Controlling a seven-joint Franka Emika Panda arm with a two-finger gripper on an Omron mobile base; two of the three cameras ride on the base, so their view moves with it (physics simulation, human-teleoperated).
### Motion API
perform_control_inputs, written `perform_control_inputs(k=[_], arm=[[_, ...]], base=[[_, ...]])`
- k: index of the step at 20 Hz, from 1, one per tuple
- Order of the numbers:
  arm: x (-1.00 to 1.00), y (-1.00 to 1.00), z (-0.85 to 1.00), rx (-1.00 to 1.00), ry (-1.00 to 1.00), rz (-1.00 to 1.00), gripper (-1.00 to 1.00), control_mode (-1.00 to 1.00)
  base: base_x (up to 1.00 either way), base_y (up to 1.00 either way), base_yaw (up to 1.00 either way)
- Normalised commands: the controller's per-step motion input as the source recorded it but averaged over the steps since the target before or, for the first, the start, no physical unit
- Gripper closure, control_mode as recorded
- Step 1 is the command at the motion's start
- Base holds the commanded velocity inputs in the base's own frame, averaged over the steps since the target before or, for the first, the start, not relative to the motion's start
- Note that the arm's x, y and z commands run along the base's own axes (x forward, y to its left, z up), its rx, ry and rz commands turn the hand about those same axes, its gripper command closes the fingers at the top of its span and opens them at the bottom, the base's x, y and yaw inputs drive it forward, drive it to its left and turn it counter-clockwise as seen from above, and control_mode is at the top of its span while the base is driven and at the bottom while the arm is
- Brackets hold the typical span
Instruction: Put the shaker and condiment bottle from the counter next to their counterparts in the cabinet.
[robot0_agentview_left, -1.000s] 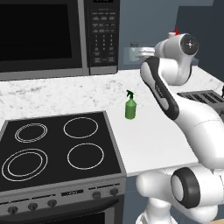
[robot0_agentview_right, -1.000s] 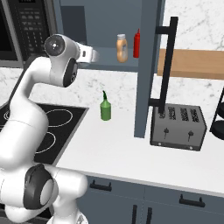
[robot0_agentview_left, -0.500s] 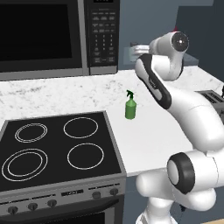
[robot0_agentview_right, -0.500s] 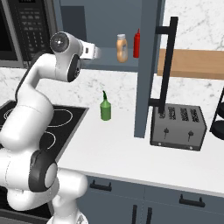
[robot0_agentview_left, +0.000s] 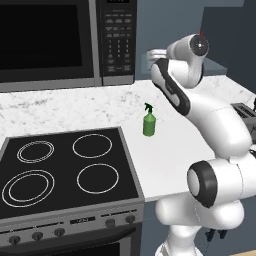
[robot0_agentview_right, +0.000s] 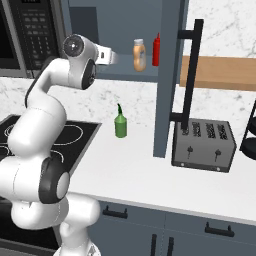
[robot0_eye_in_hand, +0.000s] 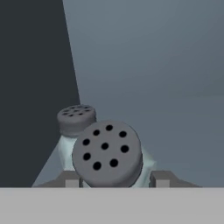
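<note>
In the hand view a pale translucent shaker (robot0_eye_in_hand: 107, 153) with a dark grey perforated cap sits between the fingertips of my gripper (robot0_eye_in_hand: 116, 179), which is shut on it. A near-identical counterpart shaker (robot0_eye_in_hand: 75, 119) stands just behind it on the left, against the blue-grey cabinet wall. From the right base view my gripper (robot0_agentview_right: 112, 57) reaches into the cabinet above its shelf (robot0_agentview_right: 145, 75). The orange condiment bottle (robot0_agentview_right: 139, 55) stands on that shelf right beside the slim red squeeze bottle (robot0_agentview_right: 156, 50). In the left base view my hand (robot0_agentview_left: 155, 54) is at the cabinet opening.
A green spray bottle (robot0_agentview_left: 149, 121) (robot0_agentview_right: 120, 122) stands on the white counter (robot0_agentview_right: 135, 165). The open cabinet door with its black handle (robot0_agentview_right: 190, 75) hangs to the right, above a toaster (robot0_agentview_right: 204, 145). The microwave (robot0_agentview_left: 60, 40) and stove (robot0_agentview_left: 65, 170) are on the left.
My arm has stretched a little further into the cabinet with the shaker in its grip. The bottles on the shelf and the spray bottle have stayed put.
</note>
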Motion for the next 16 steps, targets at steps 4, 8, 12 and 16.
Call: perform_control_inputs(k=[4, 8, 12, 16], arm=[[0.12, 0.0, -0.15, 0.0, 0.01, 0.0, 1.0, -1.0], [0.05, 0.0, -0.33, 0.0, 0.04, 0.0, 1.0, -1.0], [0.13, 0.0, -0.22, 0.0, 0.05, 0.0, 1.0, -1.0], [0.28, 0.0, -0.19, 0.0, 0.11, 0.0, 1.0, -1.0]], base=[[0.0, 0.0, 0.0], [0.0, 0.0, 0.0], [0.0, 0.0, 0.0], [0.0, 0.0, 0.0]])
